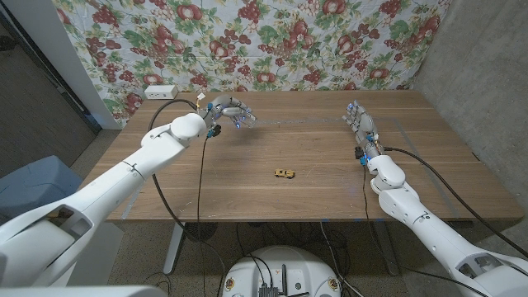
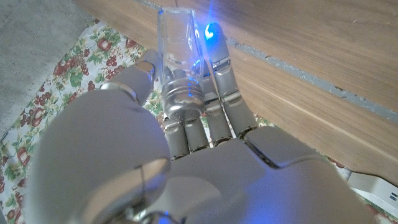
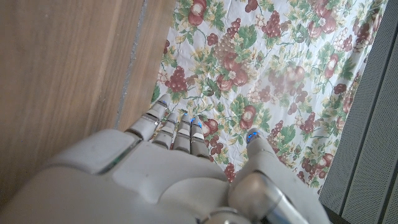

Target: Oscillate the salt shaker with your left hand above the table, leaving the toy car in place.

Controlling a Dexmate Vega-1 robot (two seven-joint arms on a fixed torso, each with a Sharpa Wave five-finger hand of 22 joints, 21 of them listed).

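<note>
The pale grey, smooth-shelled right hand (image 3: 180,168) is seen from behind, its fingers (image 3: 181,132) held close together and reaching forward, with small blue lights glowing at the tips. Beside it runs the brown wooden desk (image 3: 62,68). Beyond the desk's edge hangs a white cloth printed with red fruit and green leaves (image 3: 273,68).

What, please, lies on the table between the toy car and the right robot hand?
Nothing: in the head view, only bare wood separates the toy car from the right robot hand.
</note>
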